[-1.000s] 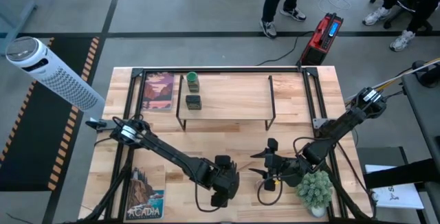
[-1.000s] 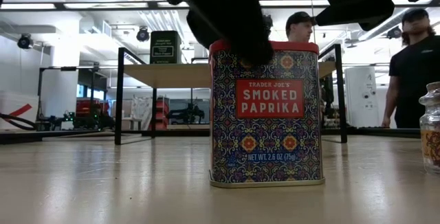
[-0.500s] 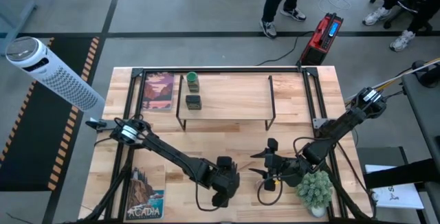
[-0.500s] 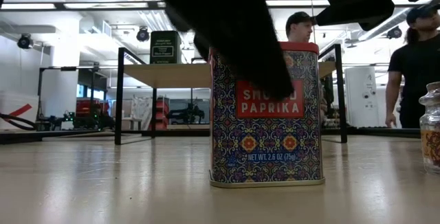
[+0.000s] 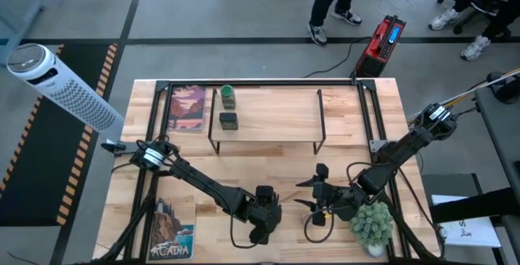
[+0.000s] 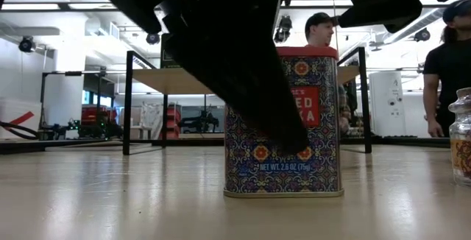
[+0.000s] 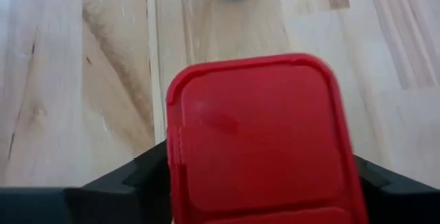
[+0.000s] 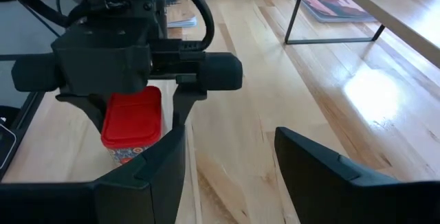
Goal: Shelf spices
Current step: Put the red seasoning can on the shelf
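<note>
The red boxy tin [image 6: 283, 122] stands upright on the tabletop near the near edge; its red lid [image 7: 261, 135] fills the left wrist view. My left gripper [image 5: 262, 216] is open and hangs over it from above, one finger [image 7: 137, 183] on each side low on the tin. My right gripper [image 5: 307, 192] waits open a little to the right. The tiny round jar [image 6: 462, 140] stands on the table between them. The green-lidded jar [image 5: 228, 96] and the dark olive tin [image 5: 228, 120] stand on the shelf [image 5: 268, 127]. My left gripper comes at the red tin from above, fingers pointing down, one finger [image 8: 180, 107] beside each of two opposite walls well below the lid. Whether the fingers touch the walls I cannot tell. The tin rests with its base [image 6: 283, 192] on the table.
A potted plant [image 5: 372, 223] stands at the near right corner beside the right arm. Picture books lie at the far left [image 5: 188, 108] and near left [image 5: 172, 228]. Black frame rails run along the table's edges. People stand beyond the far edge [image 6: 320, 28].
My left gripper has come down over the red tin: in the low view its near finger has dropped from the lid's level to most of the way down the tin's front. The right arm has kept still.
</note>
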